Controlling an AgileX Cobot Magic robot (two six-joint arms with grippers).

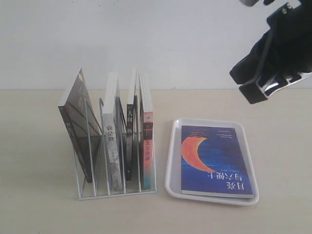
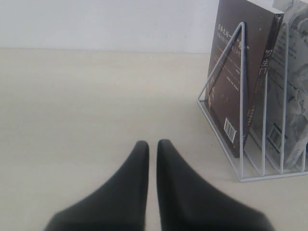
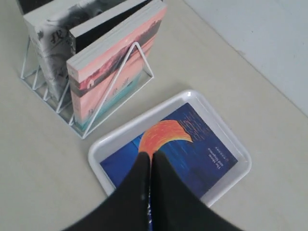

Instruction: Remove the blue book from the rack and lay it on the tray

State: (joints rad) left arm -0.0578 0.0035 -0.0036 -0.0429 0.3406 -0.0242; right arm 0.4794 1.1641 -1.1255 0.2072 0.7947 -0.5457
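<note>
A beige desk [image 1: 39, 204] is running back to a plain white wall [image 1: 146, 39]. On it the white wire rack [image 1: 117, 192] is standing to the left, and the white tray [image 1: 170, 161] is sitting just beside it on the right.

Position of the task item: the blue book [image 1: 217, 158] is lying flat inside the tray, crescent cover up and within the rim. No slot of the rack is holding it. The book with the pink-and-teal spine [image 3: 110, 72] is occupying the slot nearest the tray.

Right end effector [image 1: 265, 87]: it is hanging well above the desk, toward the wall from the tray, with its jaws pressed together and gripping nothing. In the right wrist view the book is lying straight below the fingertips. Its long axis is following the tray's long sides, roughly parallel to the rack's dividers.

Left end effector [image 2: 152, 144]: it is sitting low over bare desk, on the side of the rack away from the tray. Its fingers are nearly touching and carrying nothing.

Assessment: the right arm is by far the nearer to the book. The placement is looking complete, so any coming move is probably a withdrawal upward, away from the tray.
</note>
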